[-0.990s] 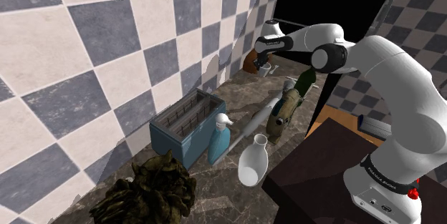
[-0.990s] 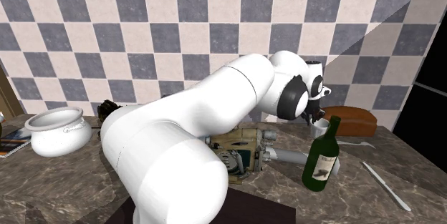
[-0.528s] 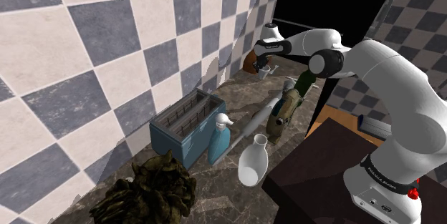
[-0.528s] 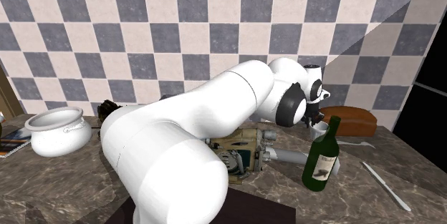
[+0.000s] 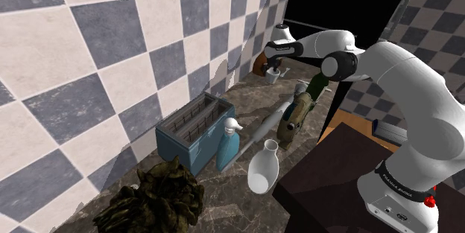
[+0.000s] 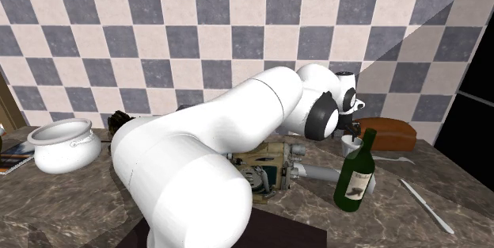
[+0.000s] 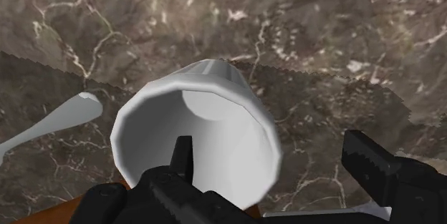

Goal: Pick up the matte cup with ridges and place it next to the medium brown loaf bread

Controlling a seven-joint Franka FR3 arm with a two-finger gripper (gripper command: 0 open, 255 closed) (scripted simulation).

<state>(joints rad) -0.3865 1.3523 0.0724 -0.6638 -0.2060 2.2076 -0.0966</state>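
A white ridged cup (image 7: 197, 137) stands upright on the dark marble counter, seen from above in the wrist view. My gripper (image 7: 271, 151) is open over it: one finger (image 7: 183, 154) reaches inside the cup and the other (image 7: 362, 154) stands clear of its outer wall. In the shoulder view the cup (image 5: 275, 74) sits under the gripper (image 5: 273, 66), right beside the brown loaf (image 5: 261, 65) by the checkered wall. In the second exterior view the cup (image 6: 351, 145) stands just in front of the loaf (image 6: 385, 134), partly behind a green bottle.
A green bottle (image 6: 356, 175) stands close to the cup, a knife (image 6: 426, 205) lies to its right. A white spoon (image 7: 50, 126) lies near the cup. A blue toaster (image 5: 195, 129), a spray bottle (image 5: 229, 142) and a white vase (image 5: 263, 168) stand further along the counter.
The arm came down a little with the cup, then the fingers opened and let it go. The cup stands beside the loaf.
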